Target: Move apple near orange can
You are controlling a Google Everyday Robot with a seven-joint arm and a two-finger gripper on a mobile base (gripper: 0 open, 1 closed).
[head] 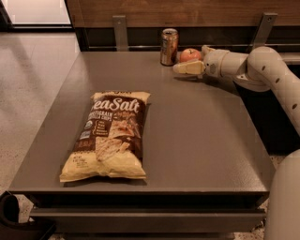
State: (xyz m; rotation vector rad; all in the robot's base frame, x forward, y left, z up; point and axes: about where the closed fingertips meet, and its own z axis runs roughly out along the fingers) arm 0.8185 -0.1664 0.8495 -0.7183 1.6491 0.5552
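Apple [190, 54] sits by the table's [201, 136] far edge, just right of the orange can [168, 47], immediately behind the claw [185, 64] reaching from the right; the claw is open.

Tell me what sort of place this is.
Probably an office break area or cafe: a grey table holding a chip bag, an orange can and an apple, polished floor, wood-panelled wall. The gripper is beside the apple at the far edge.
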